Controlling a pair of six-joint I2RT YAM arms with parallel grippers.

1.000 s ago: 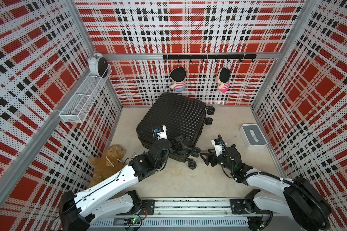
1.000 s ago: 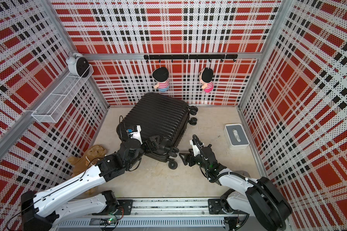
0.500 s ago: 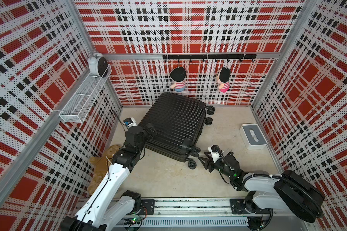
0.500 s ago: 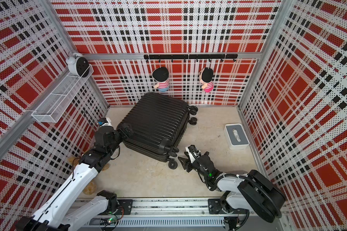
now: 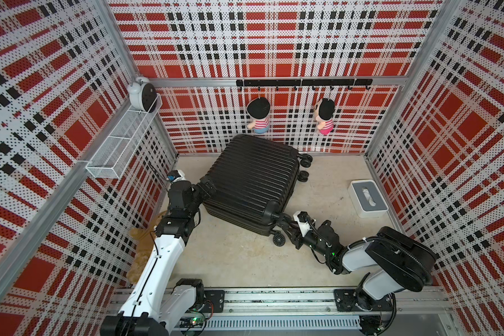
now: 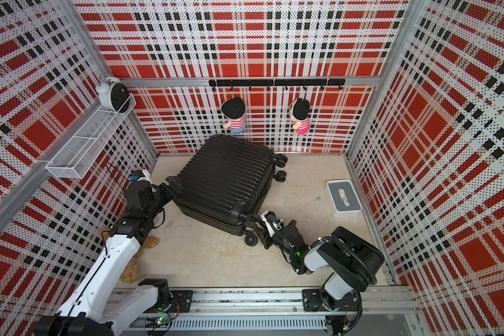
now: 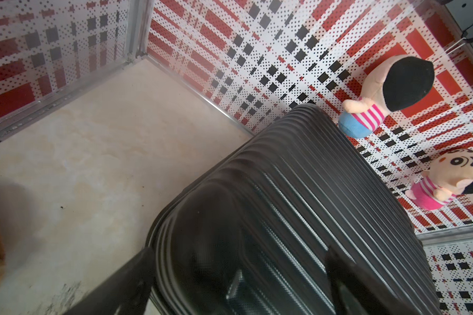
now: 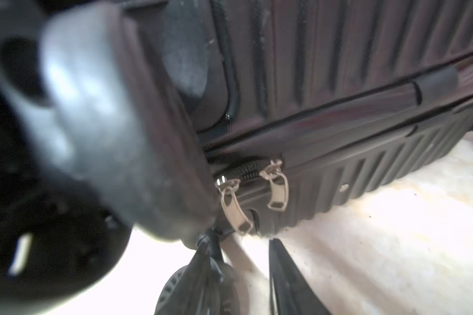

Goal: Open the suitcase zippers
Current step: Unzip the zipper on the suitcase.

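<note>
The black ribbed suitcase [image 5: 253,177] [image 6: 227,174] lies flat on the floor, shut. My left gripper [image 5: 207,187] [image 7: 238,272] is open, its fingers wide on either side of the case's near left corner [image 7: 298,204]. My right gripper [image 5: 284,225] [image 8: 242,245] is low at the near right corner, beside a wheel [image 5: 278,240]. Its jaws stand narrowly apart. The zippers [image 8: 247,170] run along the seam, with two metal pulls hanging side by side [image 8: 234,207] [image 8: 277,188]. The tip of the nearer pull hangs just ahead of my fingertips, with nothing gripped.
A white-grey tissue box [image 5: 367,197] sits on the floor at the right. A brown teddy bear [image 5: 140,247] lies under my left arm by the left wall. Two dolls [image 5: 259,115] [image 5: 325,116] hang on the back wall. A wire basket [image 5: 122,145] juts from the left wall.
My left arm swung from the case's front edge round to its left corner. My right gripper moved in low to the near right corner by the wheel, and its jaws narrowed.
</note>
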